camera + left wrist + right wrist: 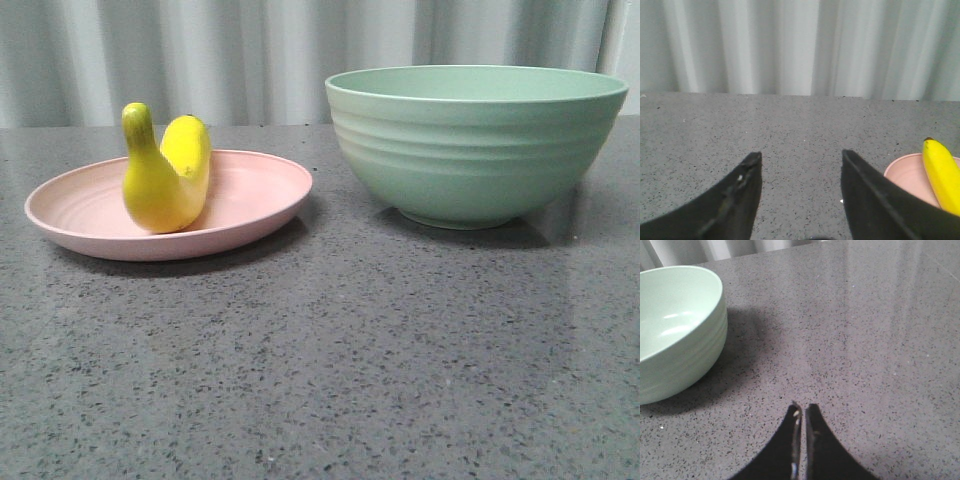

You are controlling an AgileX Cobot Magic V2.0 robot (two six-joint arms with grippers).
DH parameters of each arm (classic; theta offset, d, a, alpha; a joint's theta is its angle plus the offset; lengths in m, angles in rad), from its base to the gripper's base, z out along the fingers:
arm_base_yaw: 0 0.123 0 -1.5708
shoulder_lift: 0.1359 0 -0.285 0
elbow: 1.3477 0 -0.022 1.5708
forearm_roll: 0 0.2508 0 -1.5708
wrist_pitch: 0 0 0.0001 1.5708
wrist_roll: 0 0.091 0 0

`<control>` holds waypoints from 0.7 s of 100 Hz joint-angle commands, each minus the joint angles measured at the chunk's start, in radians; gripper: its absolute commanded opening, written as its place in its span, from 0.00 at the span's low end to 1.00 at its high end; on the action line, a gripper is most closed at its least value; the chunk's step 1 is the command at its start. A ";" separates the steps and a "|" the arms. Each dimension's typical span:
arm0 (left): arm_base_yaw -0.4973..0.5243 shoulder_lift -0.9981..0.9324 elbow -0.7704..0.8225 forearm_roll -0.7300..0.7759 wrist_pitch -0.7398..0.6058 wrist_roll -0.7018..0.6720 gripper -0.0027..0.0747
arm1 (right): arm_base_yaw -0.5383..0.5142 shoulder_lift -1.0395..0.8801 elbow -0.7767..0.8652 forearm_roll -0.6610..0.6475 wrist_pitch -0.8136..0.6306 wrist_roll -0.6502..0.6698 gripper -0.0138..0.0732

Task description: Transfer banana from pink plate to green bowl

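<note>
A: Item 1, the banana (165, 180). Location?

B: Lay on the pink plate (262, 205), approx. centre-left of it. Curved, both ends tipped up, greenish stem end (137, 125) nearest the front cam. Glossy yellow. Nothing touched it.

A: Item 2, plate?

B: Shallow, pale pink, faint rings inside. Sat flat on the grey speckled table (330, 360), left side of the front view.

A: Item 3, the green bowl (475, 145)?

B: Mint green, deep, ribbed bands outside, much taller than the plate. Stood upright to the right of the plate, near it but apart; a strip of table between them. Inside not visible from the front; the part seen from the right wrist cam showed no contents.

A: Left gripper (801, 156)?

B: Fingers spread wide apart, holding nothing, bare table between the tips. Plate rim (900, 167) and banana (942, 172) showed just beside it at the frame edge, not touched.

A: Right gripper (803, 407)?

B: Fingers pressed together, only a thin slit between, nothing in them. Over bare table, bowl (680, 335) off to one side, apart from the tips.

A: Background?

B: Pale pleated curtain (200, 55) behind the table.
</note>
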 commanded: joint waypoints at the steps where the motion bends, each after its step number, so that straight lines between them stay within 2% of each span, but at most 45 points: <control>1: -0.016 0.064 -0.069 -0.028 -0.067 -0.004 0.58 | 0.000 0.018 -0.012 -0.011 -0.092 -0.006 0.07; 9: -0.041 0.118 -0.097 -0.050 -0.067 -0.004 0.64 | 0.000 0.018 -0.005 -0.011 -0.113 -0.006 0.07; 41: -0.176 0.349 -0.273 -0.120 0.004 -0.004 0.63 | 0.000 0.018 -0.005 -0.011 -0.122 -0.006 0.07; 70: -0.298 0.610 -0.488 -0.252 0.194 -0.014 0.63 | 0.000 0.018 -0.005 -0.011 -0.122 -0.006 0.07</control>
